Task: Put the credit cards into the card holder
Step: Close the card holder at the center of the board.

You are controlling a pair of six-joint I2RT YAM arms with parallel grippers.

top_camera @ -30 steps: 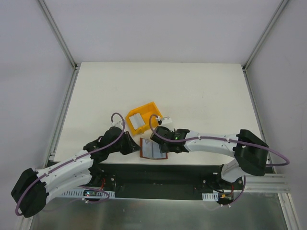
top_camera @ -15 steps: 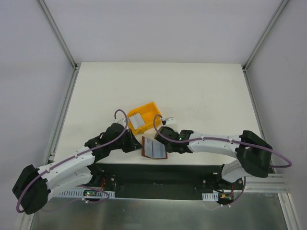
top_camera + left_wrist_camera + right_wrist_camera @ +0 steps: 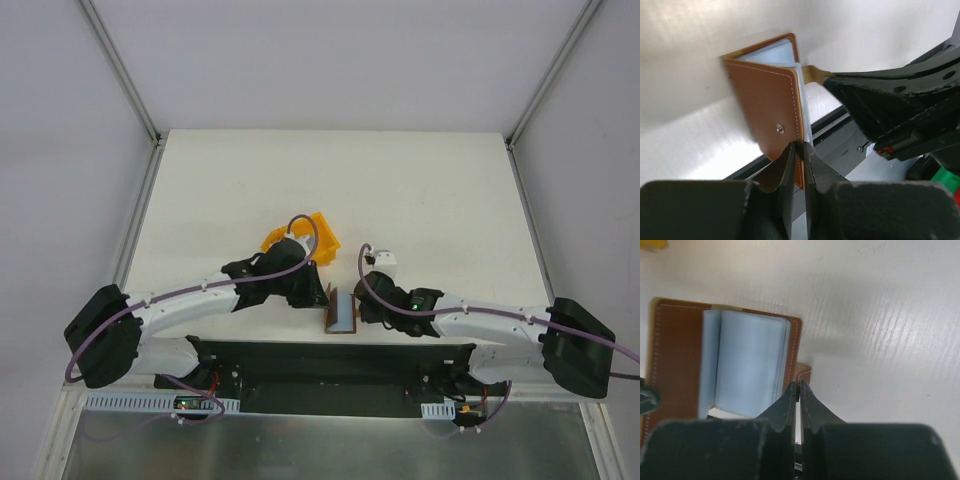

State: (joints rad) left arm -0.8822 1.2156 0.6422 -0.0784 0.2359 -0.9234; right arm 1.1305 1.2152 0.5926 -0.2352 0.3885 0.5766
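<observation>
The card holder (image 3: 340,314), a brown leather wallet with a grey inside, lies half open on its back, its left cover raised, near the table's front edge. My left gripper (image 3: 321,301) is shut on the free edge of its brown cover (image 3: 767,105), the fingertips meeting at the stitched border (image 3: 801,149). My right gripper (image 3: 359,310) is shut on the small snap tab beside the grey pocket (image 3: 747,362), pinching it at the tip (image 3: 799,385). In the left wrist view the right gripper (image 3: 880,95) holds that tab from the right. The credit cards are hidden.
The yellow bin (image 3: 322,234) sits just behind the card holder, largely covered by my left arm; its corner (image 3: 650,243) shows in the right wrist view. The table's front edge (image 3: 330,342) and the dark base rail lie directly below the card holder.
The card holder went from lying flat and open to lying with its left cover raised, shifted right. My right gripper closed on its tab. The left arm swung right across the yellow bin.
</observation>
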